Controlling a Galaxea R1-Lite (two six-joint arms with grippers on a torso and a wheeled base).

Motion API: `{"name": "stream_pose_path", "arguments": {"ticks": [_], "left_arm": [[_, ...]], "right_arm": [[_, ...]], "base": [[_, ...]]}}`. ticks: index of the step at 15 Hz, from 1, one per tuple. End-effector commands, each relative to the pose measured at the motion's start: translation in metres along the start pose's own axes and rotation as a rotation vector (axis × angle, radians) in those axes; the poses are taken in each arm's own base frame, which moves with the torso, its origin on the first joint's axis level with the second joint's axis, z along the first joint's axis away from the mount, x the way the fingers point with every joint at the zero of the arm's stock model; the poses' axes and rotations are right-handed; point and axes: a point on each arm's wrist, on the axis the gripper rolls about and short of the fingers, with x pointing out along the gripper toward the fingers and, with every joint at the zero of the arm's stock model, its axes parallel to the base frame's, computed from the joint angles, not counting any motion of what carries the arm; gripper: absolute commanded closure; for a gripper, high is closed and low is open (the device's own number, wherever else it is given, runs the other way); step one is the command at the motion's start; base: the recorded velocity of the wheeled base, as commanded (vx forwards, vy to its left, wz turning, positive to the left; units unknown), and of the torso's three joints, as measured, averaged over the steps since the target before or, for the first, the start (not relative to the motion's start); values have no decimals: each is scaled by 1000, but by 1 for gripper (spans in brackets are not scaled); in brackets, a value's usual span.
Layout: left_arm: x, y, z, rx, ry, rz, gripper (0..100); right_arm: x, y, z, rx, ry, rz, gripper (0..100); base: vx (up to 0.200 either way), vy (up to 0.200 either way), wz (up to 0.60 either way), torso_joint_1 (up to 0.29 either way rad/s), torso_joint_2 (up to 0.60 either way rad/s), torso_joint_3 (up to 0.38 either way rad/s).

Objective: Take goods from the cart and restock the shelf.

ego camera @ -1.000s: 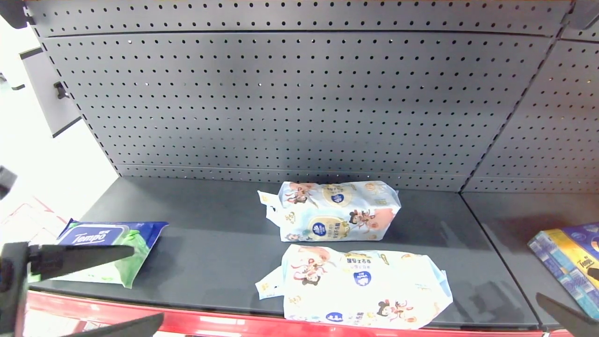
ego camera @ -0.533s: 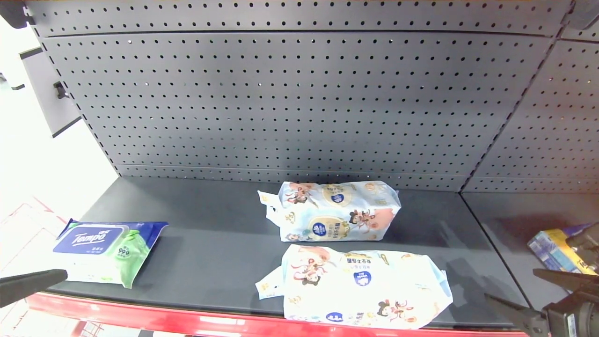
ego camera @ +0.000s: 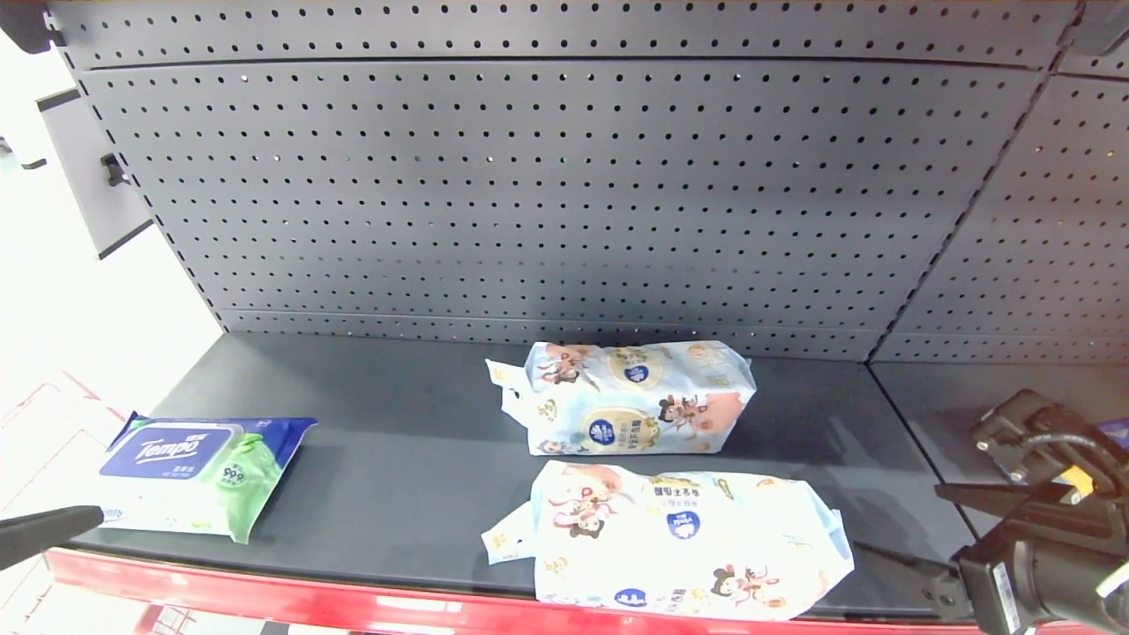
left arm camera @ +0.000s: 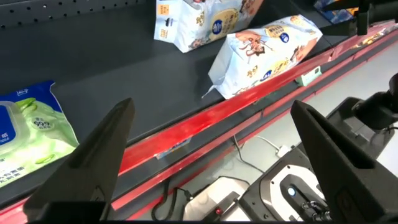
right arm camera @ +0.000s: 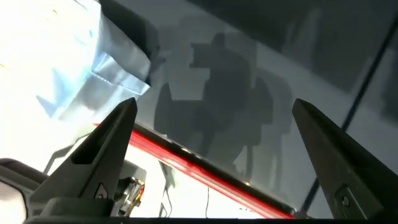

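- The tissue pack [ego camera: 688, 538] at the shelf's [ego camera: 397, 441] front edge looks soft and light, and I judge its film slippery.
- My right gripper [ego camera: 935, 540], fingers apart, should pinch across the pack's short width.

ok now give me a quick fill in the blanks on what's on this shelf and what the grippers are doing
The shelf holds ___ cartoon tissue packs, the rear pack behind the front pack.
The wipes pack lies at the shelf's ___ end.
The shelf's front strip is coloured ___.
The left gripper and the right gripper are both ___, holding nothing.
Missing words: two; left; red; open
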Motion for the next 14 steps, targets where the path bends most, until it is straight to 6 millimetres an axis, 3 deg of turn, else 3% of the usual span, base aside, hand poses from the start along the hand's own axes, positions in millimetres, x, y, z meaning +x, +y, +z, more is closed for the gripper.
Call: {"name": "stream_pose_path", "arguments": {"ticks": [1,14], "left_arm": [[1,0,0,-1,2,3,0],[1,0,0,-2,3,11,0]], "right_arm": [[12,5,2,-22,43,24,0],[25,20,19,-96,46,82,0]], "base": [[0,0,0,0,0,0],[0,0,0,0,0,0]]}}
